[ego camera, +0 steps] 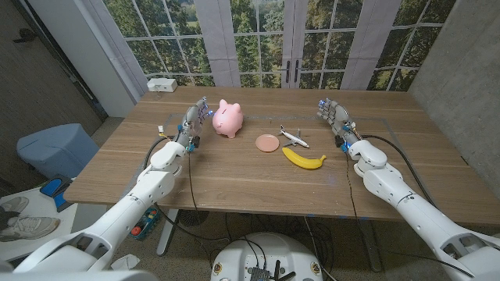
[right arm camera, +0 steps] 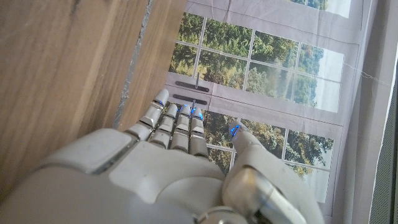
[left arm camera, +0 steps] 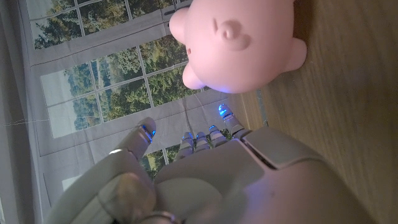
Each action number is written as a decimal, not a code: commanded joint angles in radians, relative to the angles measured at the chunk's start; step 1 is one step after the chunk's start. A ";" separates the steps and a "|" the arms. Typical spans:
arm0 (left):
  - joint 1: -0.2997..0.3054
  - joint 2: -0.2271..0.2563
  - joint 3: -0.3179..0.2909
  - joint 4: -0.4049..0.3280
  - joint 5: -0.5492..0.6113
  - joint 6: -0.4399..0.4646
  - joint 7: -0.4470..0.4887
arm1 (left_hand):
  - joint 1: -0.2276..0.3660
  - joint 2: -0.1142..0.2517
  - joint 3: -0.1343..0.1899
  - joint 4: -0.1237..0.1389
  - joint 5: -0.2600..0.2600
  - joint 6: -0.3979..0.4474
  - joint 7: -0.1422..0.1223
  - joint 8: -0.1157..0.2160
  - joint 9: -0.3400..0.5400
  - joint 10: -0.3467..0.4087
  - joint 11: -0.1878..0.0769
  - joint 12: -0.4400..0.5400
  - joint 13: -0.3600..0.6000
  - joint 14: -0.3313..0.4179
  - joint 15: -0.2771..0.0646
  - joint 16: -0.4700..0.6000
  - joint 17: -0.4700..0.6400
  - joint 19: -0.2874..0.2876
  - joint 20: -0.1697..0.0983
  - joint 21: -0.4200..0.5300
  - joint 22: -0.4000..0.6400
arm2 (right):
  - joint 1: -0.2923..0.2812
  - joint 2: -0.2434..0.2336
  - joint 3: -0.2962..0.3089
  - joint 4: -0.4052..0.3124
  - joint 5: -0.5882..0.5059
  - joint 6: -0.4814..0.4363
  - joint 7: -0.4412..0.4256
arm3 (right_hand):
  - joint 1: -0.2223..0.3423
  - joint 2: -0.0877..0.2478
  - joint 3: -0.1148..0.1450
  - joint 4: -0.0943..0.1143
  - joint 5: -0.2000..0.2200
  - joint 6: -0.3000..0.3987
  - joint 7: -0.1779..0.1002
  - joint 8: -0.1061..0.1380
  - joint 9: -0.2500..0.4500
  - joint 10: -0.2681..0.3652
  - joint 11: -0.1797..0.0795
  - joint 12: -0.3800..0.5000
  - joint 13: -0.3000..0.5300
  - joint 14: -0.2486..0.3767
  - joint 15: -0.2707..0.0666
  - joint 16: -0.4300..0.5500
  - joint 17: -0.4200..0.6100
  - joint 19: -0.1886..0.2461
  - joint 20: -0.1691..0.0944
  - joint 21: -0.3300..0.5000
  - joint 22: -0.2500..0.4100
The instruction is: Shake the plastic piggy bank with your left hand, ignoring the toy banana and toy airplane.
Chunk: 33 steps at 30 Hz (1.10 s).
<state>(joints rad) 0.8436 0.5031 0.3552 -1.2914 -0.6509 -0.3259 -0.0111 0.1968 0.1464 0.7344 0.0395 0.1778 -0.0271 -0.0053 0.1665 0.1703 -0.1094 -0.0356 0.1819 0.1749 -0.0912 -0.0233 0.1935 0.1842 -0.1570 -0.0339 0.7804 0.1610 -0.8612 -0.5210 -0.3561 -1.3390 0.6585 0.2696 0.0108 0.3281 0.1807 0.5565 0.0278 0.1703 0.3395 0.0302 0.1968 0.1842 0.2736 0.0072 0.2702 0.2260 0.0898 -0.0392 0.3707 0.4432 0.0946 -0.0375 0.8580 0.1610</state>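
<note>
A pink plastic piggy bank (ego camera: 228, 119) stands on the wooden table (ego camera: 234, 176) at the middle left, its snout away from the camera. My left hand (ego camera: 194, 117) stands just left of it, fingers apart, a small gap between them. In the left wrist view the piggy bank (left arm camera: 239, 43) sits beyond my left hand's fingertips (left arm camera: 186, 138), untouched. A toy airplane (ego camera: 293, 137) and a yellow toy banana (ego camera: 304, 159) lie right of centre. My right hand (ego camera: 334, 115) stands open at the far right, holding nothing; the right wrist view shows its fingers (right arm camera: 177, 121) in front of the windows.
A small pink round dish (ego camera: 267, 143) lies between the piggy bank and the airplane. A white box (ego camera: 162, 84) sits at the table's far left corner. A blue bin (ego camera: 55, 148) stands on the floor left of the table. Windows run behind the far edge.
</note>
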 commanded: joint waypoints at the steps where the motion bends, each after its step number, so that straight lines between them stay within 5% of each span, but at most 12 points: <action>1: 0.056 -0.006 -0.023 -0.062 0.049 -0.044 0.109 | 0.007 0.034 0.003 0.000 0.004 -0.003 -0.001 0.009 0.002 0.001 -0.002 0.008 0.001 0.005 -0.001 0.008 0.002 0.001 -0.015 0.003 0.004 | -0.046 -0.016 0.035 -0.035 0.035 -0.026 -0.052 | 0.011 0.007 0.007 0.002 0.005 0.012 0.002 0.007 0.003 0.013 0.003 0.007 0.003 0.008 -0.054 0.006 0.003 0.006 -0.073 0.005 0.001; 6: 0.064 -0.003 -0.013 -0.095 0.124 -0.038 0.195 | 0.006 0.013 -0.018 -0.025 0.002 0.017 -0.002 0.017 0.002 0.028 -0.006 0.016 0.001 0.036 0.003 0.015 -0.006 0.039 0.007 0.000 0.004 | -0.060 -0.014 0.056 -0.027 0.030 0.021 -0.066 | 0.011 0.001 0.005 -0.002 0.005 0.022 0.007 0.010 0.003 0.025 0.011 0.008 0.000 0.017 -0.049 0.011 0.002 0.011 -0.067 0.000 0.002; 15: 0.086 -0.013 0.001 -0.158 0.273 -0.001 0.378 | 0.014 -0.052 -0.071 -0.134 -0.005 0.102 -0.026 0.029 0.004 0.114 0.006 0.031 0.002 0.125 0.022 0.015 -0.014 0.134 0.088 -0.019 0.008 | -0.099 -0.029 0.086 -0.055 0.038 0.033 -0.095 | 0.011 -0.004 0.001 -0.007 0.004 0.030 0.011 0.011 0.004 0.036 0.013 0.008 -0.002 0.025 -0.041 0.014 0.001 0.019 -0.061 -0.003 0.002; 20: 0.089 0.002 0.009 -0.209 0.342 0.062 0.442 | 0.021 -0.071 -0.081 -0.168 -0.007 0.127 -0.032 0.030 0.004 0.143 0.001 0.035 0.003 0.156 0.032 0.015 -0.014 0.159 0.104 -0.027 0.008 | -0.113 -0.033 0.098 -0.058 0.045 0.046 -0.093 | 0.012 -0.007 -0.001 -0.011 0.005 0.036 0.014 0.012 0.004 0.038 0.017 0.007 -0.003 0.029 -0.039 0.016 -0.001 0.024 -0.055 -0.006 0.003; 33: 0.102 0.074 0.020 -0.403 0.470 0.336 0.540 | 0.038 -0.107 -0.088 -0.209 -0.005 0.108 -0.045 0.019 0.005 0.136 -0.005 0.023 0.005 0.153 0.027 0.002 -0.012 0.161 0.105 -0.051 0.008 | -0.182 -0.073 0.131 -0.142 0.050 0.045 -0.115 | 0.011 -0.010 -0.006 -0.018 0.005 0.041 0.017 0.011 0.004 0.045 0.018 0.005 -0.006 0.036 -0.023 0.019 -0.003 0.033 -0.041 -0.011 0.003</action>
<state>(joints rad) 0.9317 0.5296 0.3679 -1.5512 -0.2812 -0.1864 0.4400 0.2293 0.0526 0.6444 -0.1579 0.1737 0.0870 -0.0420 0.1885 0.1701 0.0266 -0.0356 0.2112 0.1747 0.0627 0.0053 0.2013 0.1702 0.0042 0.0695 0.7358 0.1655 -0.9900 -0.5647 -0.2528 -1.4220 0.7024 0.3138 -0.0845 0.3305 0.1724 0.5492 0.0205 0.1702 0.3716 0.0444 0.2049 0.1840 0.3129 0.0214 0.2738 0.2183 0.1149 -0.0356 0.3861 0.4403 0.1181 -0.0395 0.8502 0.1607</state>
